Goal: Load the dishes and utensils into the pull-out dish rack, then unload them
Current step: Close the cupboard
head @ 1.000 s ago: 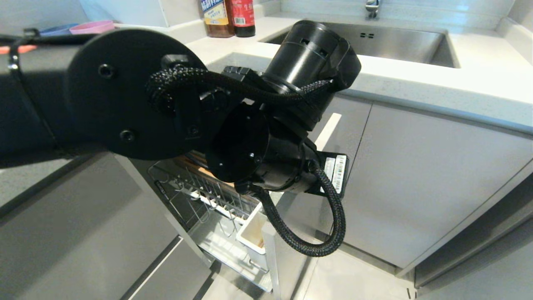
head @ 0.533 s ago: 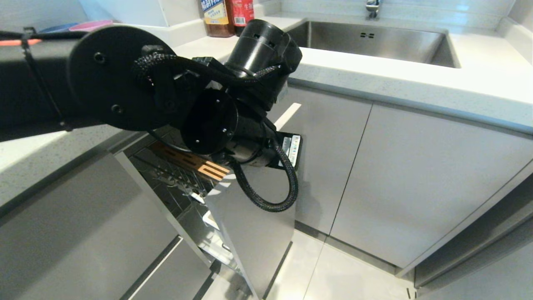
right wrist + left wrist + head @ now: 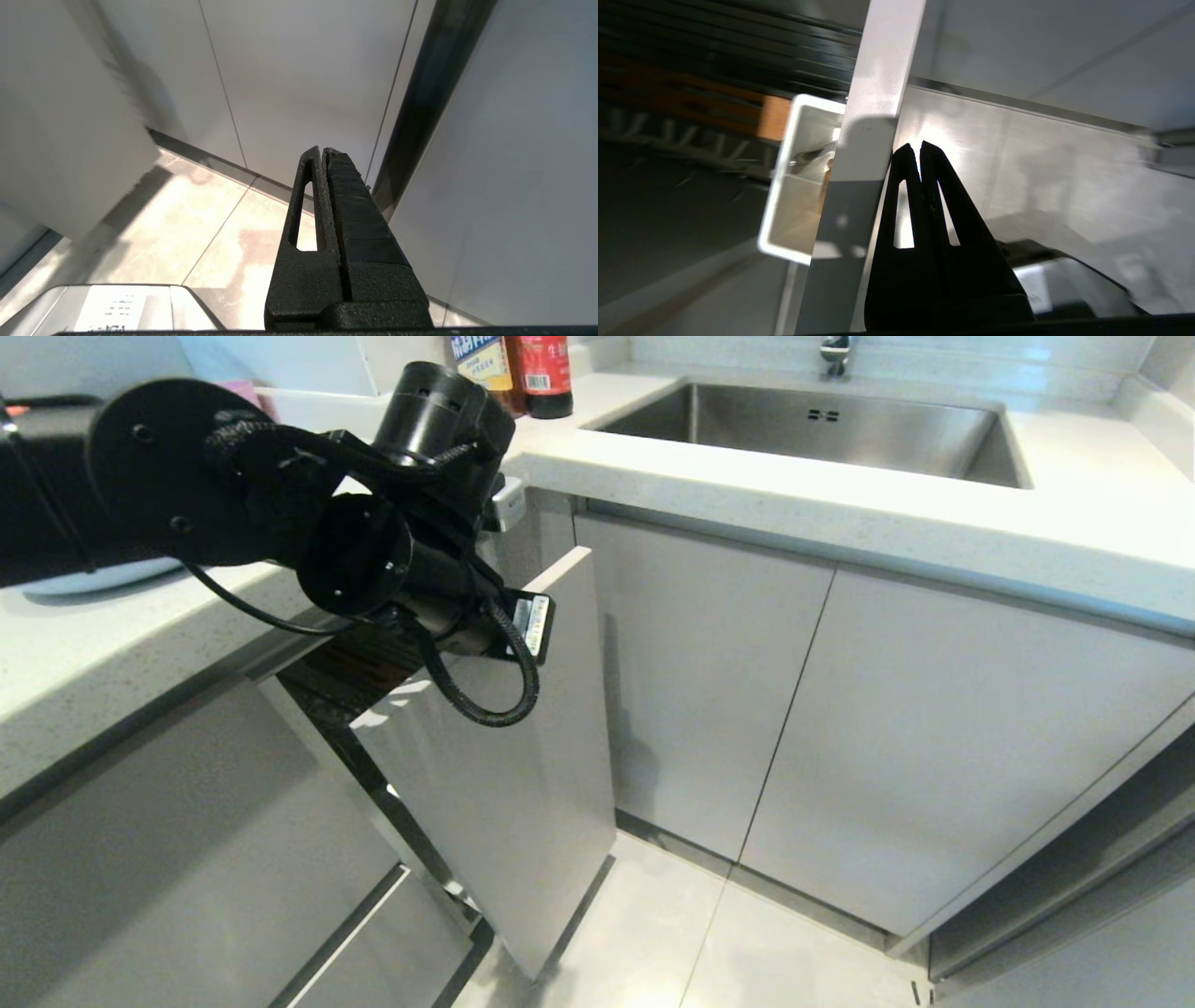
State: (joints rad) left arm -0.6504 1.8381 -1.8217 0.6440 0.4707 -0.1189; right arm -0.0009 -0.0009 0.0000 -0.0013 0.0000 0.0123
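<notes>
The left arm fills the near left of the head view, bent across the counter edge. Its left gripper (image 3: pixel 920 144) has both fingers pressed together with nothing between them, the tips resting against the outer face of the pale-grey front panel (image 3: pixel 504 784), just beside the panel's top edge. The pull-out dish rack (image 3: pixel 691 135) stands partly out of the cabinet, angled toward the floor tiles; behind the panel the white utensil holder (image 3: pixel 794 186) and a strip of orange-brown wood (image 3: pixel 773 116) are visible, with dark wire beyond. Something slim appears to stand in the holder, but it is too blurred to name. The right gripper (image 3: pixel 322 151) hangs low beside the cabinet doors, likewise closed and empty. Farther off, the pale countertop (image 3: pixel 840 513) carries a steel sink (image 3: pixel 822 429) and two bottles (image 3: pixel 509 373). Judging from the contact, the closed tips could slide off the smooth panel edge, or an off-centre push could skew the rack on its runners and jam it.
</notes>
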